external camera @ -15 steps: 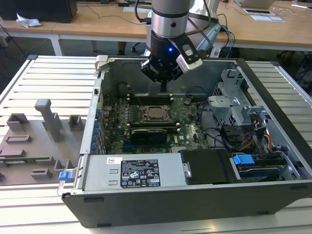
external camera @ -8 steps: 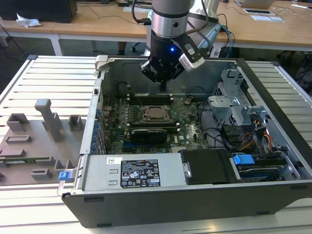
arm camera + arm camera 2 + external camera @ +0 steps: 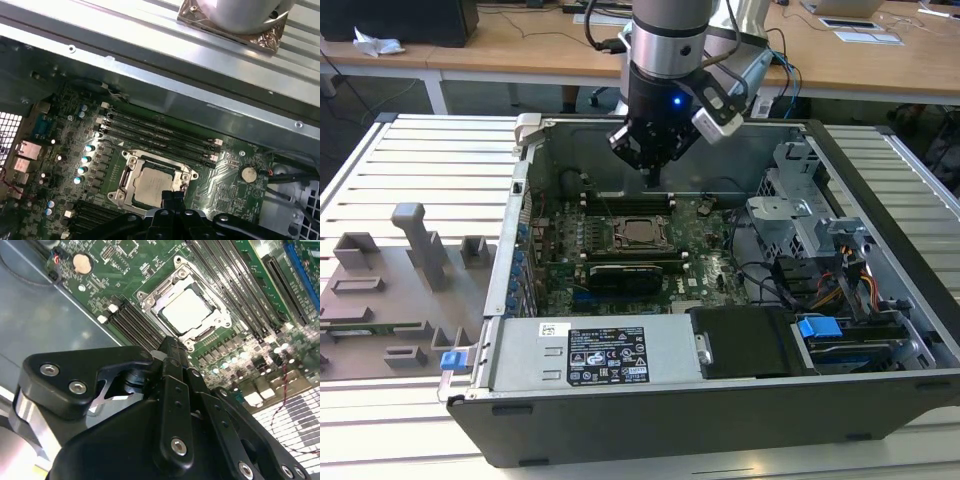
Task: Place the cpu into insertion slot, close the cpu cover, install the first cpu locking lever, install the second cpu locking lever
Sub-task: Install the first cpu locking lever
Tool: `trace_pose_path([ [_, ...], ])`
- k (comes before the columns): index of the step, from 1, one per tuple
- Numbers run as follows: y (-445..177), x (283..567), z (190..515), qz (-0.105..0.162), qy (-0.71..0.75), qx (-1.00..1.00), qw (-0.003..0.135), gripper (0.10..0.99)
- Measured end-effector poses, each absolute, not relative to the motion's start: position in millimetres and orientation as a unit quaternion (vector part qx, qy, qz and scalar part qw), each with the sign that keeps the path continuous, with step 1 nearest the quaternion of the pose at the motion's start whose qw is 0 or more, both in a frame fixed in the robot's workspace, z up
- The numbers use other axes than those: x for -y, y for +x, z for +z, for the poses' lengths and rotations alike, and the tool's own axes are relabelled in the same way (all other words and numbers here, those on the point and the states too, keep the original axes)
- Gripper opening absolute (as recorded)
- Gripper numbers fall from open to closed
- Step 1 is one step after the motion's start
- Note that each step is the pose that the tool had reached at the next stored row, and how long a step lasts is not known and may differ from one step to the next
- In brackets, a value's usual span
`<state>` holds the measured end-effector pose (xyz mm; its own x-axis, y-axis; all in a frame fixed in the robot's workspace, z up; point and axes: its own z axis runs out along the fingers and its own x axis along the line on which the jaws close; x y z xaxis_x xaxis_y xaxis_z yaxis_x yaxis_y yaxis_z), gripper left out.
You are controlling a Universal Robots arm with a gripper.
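Silver cpu (image 3: 186,310) sits socketed just below the hand (image 3: 170,344)

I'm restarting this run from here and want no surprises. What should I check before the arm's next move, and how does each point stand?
1. cpu seated flat: ok, its pale top lies level in the window of the cover.
2. cover down: ok, its frame lies around the cpu.
3. Both levers latched: cannot tell.
4. Nothing held: ok, the gripper is shut, with nothing between its fingers.
5. Clear of the board: ok, in the exterior view the gripper hangs above the memory slots, seemingly apart from them.
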<state>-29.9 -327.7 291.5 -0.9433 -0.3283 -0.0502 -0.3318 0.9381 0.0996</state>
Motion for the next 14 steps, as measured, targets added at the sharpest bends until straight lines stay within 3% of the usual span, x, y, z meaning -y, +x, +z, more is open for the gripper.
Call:
trace_pose_path([
  [8, -29.8, 327.6, 291.3, 0.053, -0.202, -0.978, 0.014, 0.106],
  [14, -29.9, 326.5, 291.5, -0.009, -0.202, -0.979, 0.001, 0.106],
])
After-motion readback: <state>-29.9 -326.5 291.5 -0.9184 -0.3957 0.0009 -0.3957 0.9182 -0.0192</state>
